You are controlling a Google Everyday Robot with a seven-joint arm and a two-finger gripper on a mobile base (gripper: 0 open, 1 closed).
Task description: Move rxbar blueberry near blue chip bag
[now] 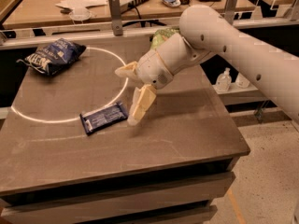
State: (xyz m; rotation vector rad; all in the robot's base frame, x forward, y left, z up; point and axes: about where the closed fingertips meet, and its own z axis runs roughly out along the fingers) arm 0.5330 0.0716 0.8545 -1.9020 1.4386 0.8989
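Observation:
The rxbar blueberry (103,117), a small flat dark blue wrapper, lies on the table's front left, across the white circle line. The blue chip bag (51,56), puffy with white lettering, lies at the table's back left. My gripper (124,97) hangs open and empty just right of the bar. Its lower finger (140,104) points down beside the bar's right end, and its other finger sticks out to the left above it. Nothing is held.
A green chip bag (161,35) sits at the back of the table (187,139), mostly hidden behind my arm. A white circle (119,85) is marked on the tabletop. A cluttered desk and a grey post (115,13) stand behind. Bottles (224,80) sit on the right.

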